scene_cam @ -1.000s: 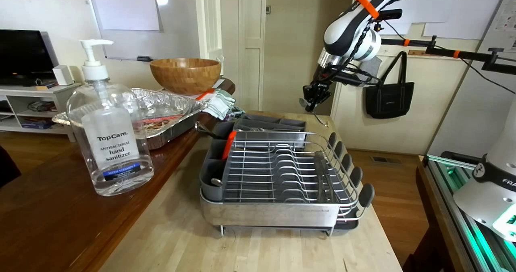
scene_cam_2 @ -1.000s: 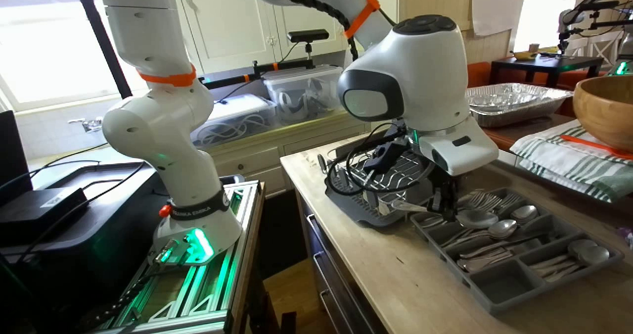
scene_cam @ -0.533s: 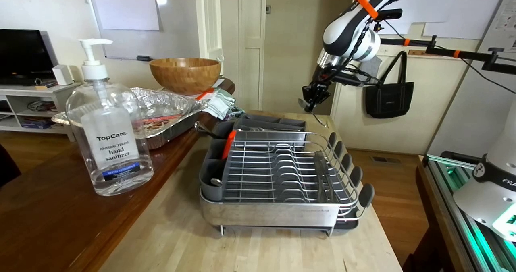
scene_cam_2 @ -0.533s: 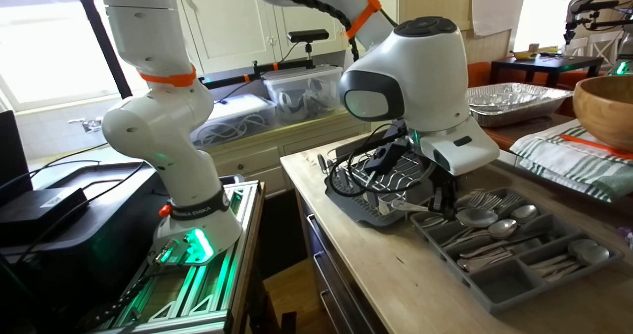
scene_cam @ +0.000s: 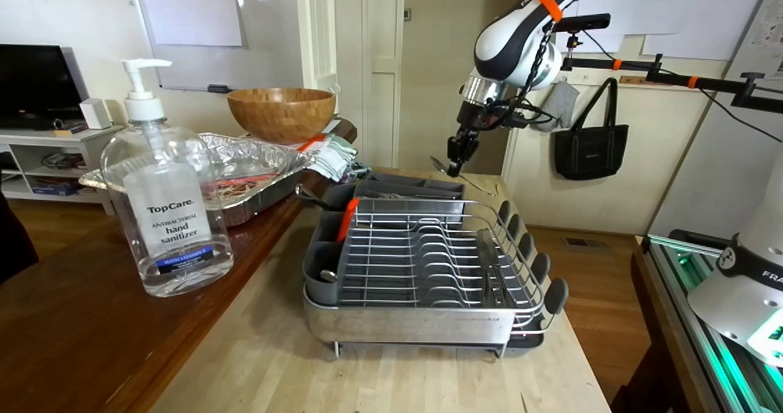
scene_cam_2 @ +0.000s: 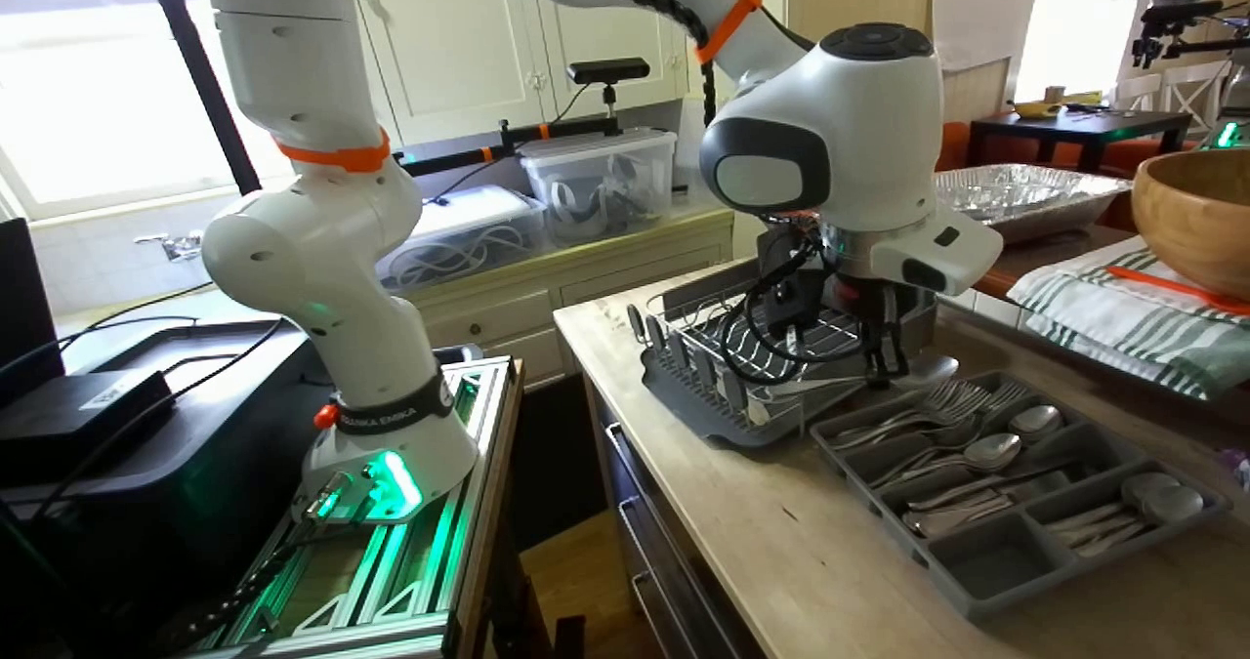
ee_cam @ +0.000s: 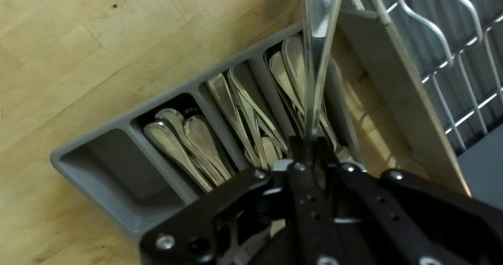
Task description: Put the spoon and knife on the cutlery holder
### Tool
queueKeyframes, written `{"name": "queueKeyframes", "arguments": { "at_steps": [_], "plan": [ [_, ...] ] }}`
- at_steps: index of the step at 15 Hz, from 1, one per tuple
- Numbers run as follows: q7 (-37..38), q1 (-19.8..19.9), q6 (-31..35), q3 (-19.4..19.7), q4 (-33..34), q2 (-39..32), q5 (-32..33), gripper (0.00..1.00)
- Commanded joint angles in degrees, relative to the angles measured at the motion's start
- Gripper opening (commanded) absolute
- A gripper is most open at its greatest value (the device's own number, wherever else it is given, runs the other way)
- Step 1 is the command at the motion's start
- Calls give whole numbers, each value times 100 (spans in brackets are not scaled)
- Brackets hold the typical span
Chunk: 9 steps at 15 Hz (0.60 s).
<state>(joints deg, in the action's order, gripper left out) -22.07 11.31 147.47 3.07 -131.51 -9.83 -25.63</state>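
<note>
Going left to right in an exterior view: the dish rack (scene_cam: 410,327) has a cup (scene_cam: 318,290) on its left edge, then comes the cutlery tray (scene_cam_2: 998,559), toward the far edge of the worktop (scene_cam: 379,379). Over the tray's end nearest the rack hangs the gripper (scene_cam_2: 885,377), clamped tight on a spoon (scene_cam_2: 933,371), nothing else in it. Last, what look like knives (scene_cam: 487,269) lie in the rack near its right edge.

I'd call this the spoon-placing step, knives not started. Next move: line the spoon up with a slot, lower, let go, mind the handle on the tray wall.

Counts, same order: 1 other spoon (scene_cam: 328,276) in the cup (I think), 1 tray with at least 3 forks (scene_cam_2: 949,398) and 4 spoons (scene_cam_2: 994,452) (too jumbled beyond that), 1 held spoon, 2 knives.
</note>
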Motion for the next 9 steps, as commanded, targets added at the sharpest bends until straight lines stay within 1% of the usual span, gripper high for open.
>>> {"name": "queueKeyframes", "arguments": {
  "at_steps": [1, 4, 7, 9],
  "plan": [
    [-634, 70, -173, 39, 414, -534, 630, 2],
    [-1192, 257, -168, -10, 712, -890, 1024, 2],
    [-1714, 475, -261, -97, 1085, -1219, 1182, 2],
    [-1908, 496, -297, -122, 1349, -1407, 1350, 2]
  ]
}}
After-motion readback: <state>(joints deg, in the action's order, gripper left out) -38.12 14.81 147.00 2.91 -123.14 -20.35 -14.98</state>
